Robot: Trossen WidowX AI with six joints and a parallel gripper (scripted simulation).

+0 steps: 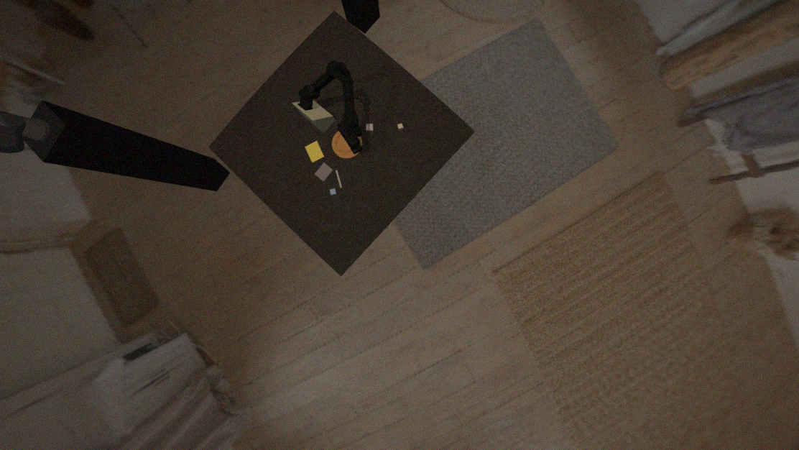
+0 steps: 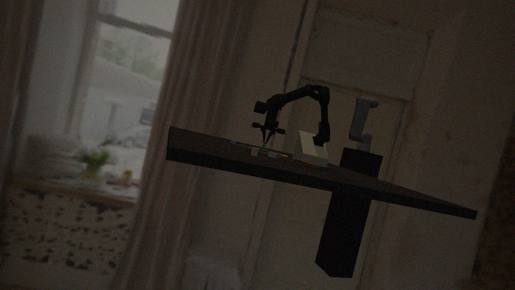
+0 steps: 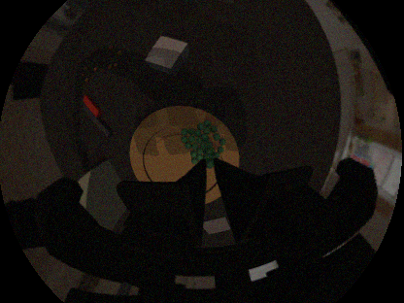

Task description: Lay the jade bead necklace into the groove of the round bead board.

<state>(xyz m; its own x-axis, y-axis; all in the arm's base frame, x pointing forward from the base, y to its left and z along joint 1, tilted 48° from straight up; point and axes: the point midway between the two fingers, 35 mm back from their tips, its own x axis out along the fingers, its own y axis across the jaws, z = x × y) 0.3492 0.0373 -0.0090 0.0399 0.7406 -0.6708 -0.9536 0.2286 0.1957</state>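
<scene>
From left to right in the top view, one long black post (image 1: 134,148) ended near the left corner of the dark worktop (image 1: 391,184) (image 2: 234,168) (image 3: 291,73). One pale sloped block (image 1: 318,118) (image 2: 310,147) stood at the foot of the one black arm (image 1: 348,95) (image 2: 297,95). Next were one yellow square (image 1: 314,151), one grey-brown square (image 1: 323,171), one small bluish cube (image 1: 333,191) and one thin pale stick (image 1: 338,178).

One round bead board (image 1: 338,146) (image 3: 162,167) lay to the right of the yellow square; the arm covered part of it from above. The jaws were nearly together, clamped on the one jade bead necklace (image 2: 263,147) (image 3: 204,141). The beads hung bunched beneath the tips, over the board, and were not laid around its groove.

Two small light cubes, one whitish (image 1: 369,127) and one cream (image 1: 400,126), stood farther right. One red-ended item (image 3: 90,106) and small orange dots (image 3: 116,64) showed in the wrist view. One grey rug (image 1: 514,128) and one tan rug (image 1: 603,290) covered parts of the plank floor (image 1: 346,346). The room was dim.
</scene>
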